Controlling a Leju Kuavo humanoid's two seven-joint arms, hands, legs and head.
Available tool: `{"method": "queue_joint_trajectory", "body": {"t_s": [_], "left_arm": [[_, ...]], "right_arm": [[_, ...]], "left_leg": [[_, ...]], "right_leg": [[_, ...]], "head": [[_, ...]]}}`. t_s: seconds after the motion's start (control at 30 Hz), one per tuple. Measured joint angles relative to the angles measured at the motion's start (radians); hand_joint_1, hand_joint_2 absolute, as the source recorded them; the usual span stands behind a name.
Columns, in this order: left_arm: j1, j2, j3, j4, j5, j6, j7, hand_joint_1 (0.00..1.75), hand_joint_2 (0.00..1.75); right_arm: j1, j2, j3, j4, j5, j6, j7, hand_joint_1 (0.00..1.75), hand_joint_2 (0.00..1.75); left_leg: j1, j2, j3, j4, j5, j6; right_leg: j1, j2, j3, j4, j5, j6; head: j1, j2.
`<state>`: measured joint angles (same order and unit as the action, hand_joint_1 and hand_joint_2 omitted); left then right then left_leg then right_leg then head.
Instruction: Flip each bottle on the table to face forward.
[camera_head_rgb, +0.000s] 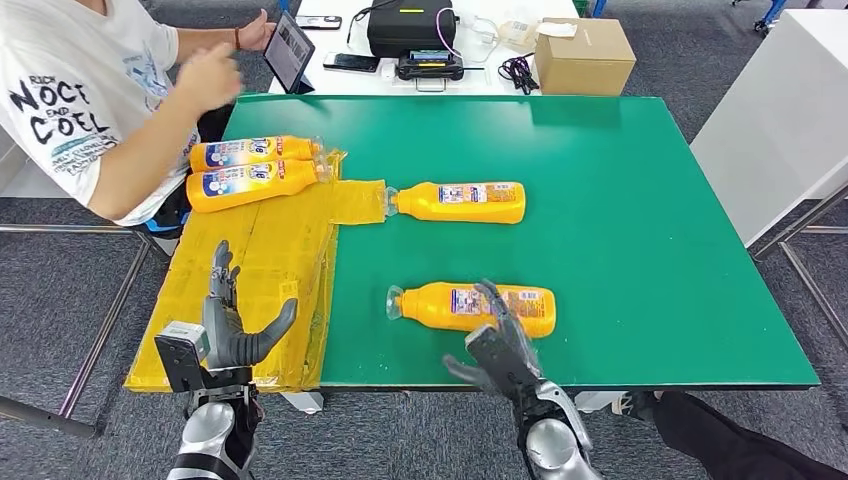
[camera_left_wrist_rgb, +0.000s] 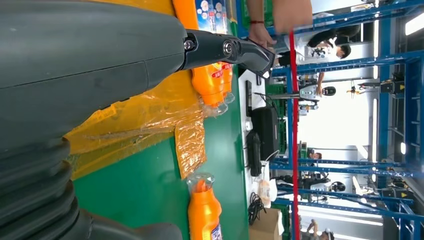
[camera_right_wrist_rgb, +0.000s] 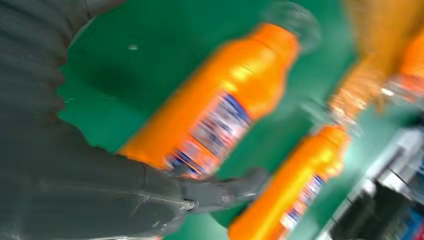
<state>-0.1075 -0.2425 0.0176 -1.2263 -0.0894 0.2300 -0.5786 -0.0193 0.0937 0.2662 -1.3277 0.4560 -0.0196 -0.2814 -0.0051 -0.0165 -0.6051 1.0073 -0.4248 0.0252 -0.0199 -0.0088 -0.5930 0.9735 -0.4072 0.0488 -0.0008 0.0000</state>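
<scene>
Four orange bottles lie on their sides on the green table (camera_head_rgb: 640, 250). The nearest bottle (camera_head_rgb: 445, 305) (camera_right_wrist_rgb: 210, 105) points its clear cap to the left, white label up. My right hand (camera_head_rgb: 500, 345) (camera_right_wrist_rgb: 100, 190) reaches over its middle with fingers spread and the thumb (camera_right_wrist_rgb: 220, 192) in front of the bottle; no grip shows. A second bottle (camera_head_rgb: 460, 201) (camera_left_wrist_rgb: 204, 210) (camera_right_wrist_rgb: 295, 180) lies farther back. Two more bottles (camera_head_rgb: 250, 170) (camera_left_wrist_rgb: 212, 80) rest on a yellow plastic sheet (camera_head_rgb: 260, 270) (camera_left_wrist_rgb: 150, 115) at the far left. My left hand (camera_head_rgb: 235, 325) (camera_left_wrist_rgb: 100, 60) hovers open over that sheet.
A person in a white shirt (camera_head_rgb: 90, 90) sits at the table's far left corner, holding a tablet (camera_head_rgb: 288, 48). Behind the table stand a cardboard box (camera_head_rgb: 583, 55) and a black device (camera_head_rgb: 412, 30). A white cabinet (camera_head_rgb: 780, 120) stands to the right.
</scene>
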Motion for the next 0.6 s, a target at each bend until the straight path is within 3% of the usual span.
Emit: {"method": "queue_joint_trajectory", "body": {"t_s": [0.6], "left_arm": [[-0.032,0.011,0.003,0.063,-0.065,0.023,0.013,0.0,1.75]], "right_arm": [[-0.212,-0.08,0.15,0.189,0.143,0.004,0.108,0.0,1.75]], "left_leg": [[0.0,0.008,0.006,0.0,0.001,0.0]], "right_leg": [[0.0,0.006,0.003,0.0,0.004,-0.001]], "head": [[0.0,0.0]]}}
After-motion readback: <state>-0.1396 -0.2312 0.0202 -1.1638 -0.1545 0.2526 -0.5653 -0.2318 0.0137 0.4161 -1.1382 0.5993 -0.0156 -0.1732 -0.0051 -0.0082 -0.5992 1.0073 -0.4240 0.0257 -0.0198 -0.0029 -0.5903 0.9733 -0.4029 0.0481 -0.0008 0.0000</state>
